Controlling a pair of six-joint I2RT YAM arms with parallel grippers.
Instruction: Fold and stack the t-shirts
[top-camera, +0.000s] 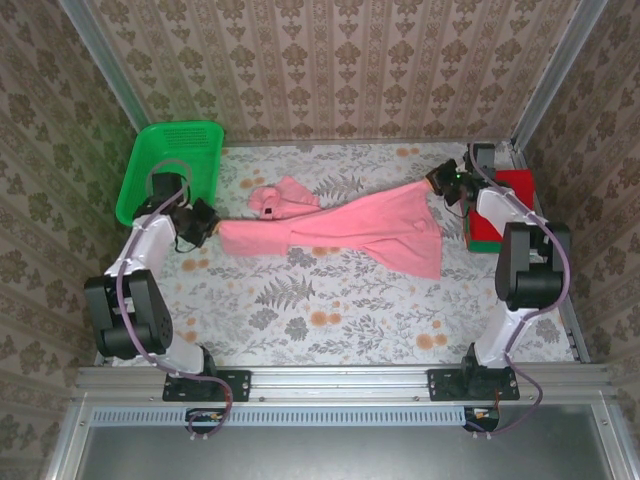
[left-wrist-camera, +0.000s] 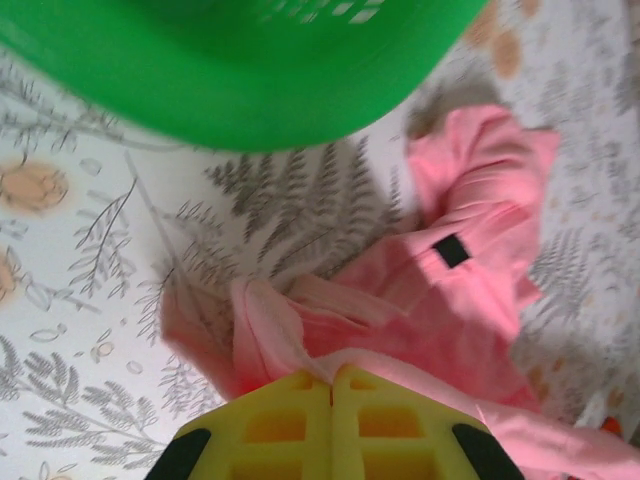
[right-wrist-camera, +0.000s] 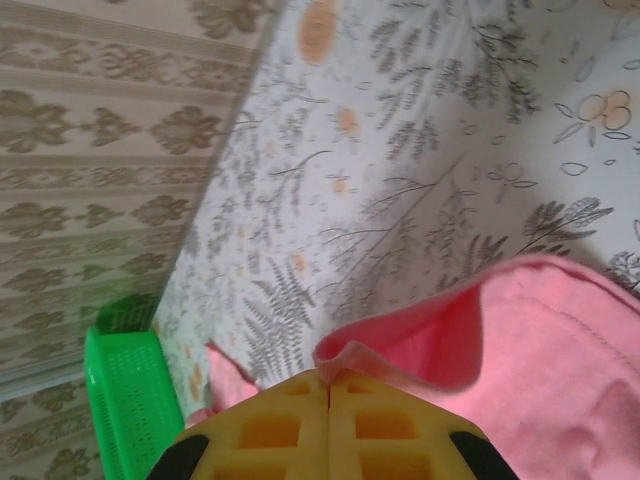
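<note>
Pink t-shirt (top-camera: 370, 235) spans the surface (top-camera: 330, 310), stretched between both tools. Left tool (top-camera: 207, 222) pinches one edge, right tool (top-camera: 440, 183) pinches the opposite edge, likely pulling it flat for folding. Folded red t-shirt (top-camera: 517, 186) waits just beside the right tool.

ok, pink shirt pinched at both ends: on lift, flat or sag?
Likely floppy: the pink t-shirt bunches and wrinkles between the left gripper and right gripper, so its middle should sag. Probably light: its thin edge curls at the pinch. Slipping seems unlikely, as both jaws are shut on cloth.
</note>
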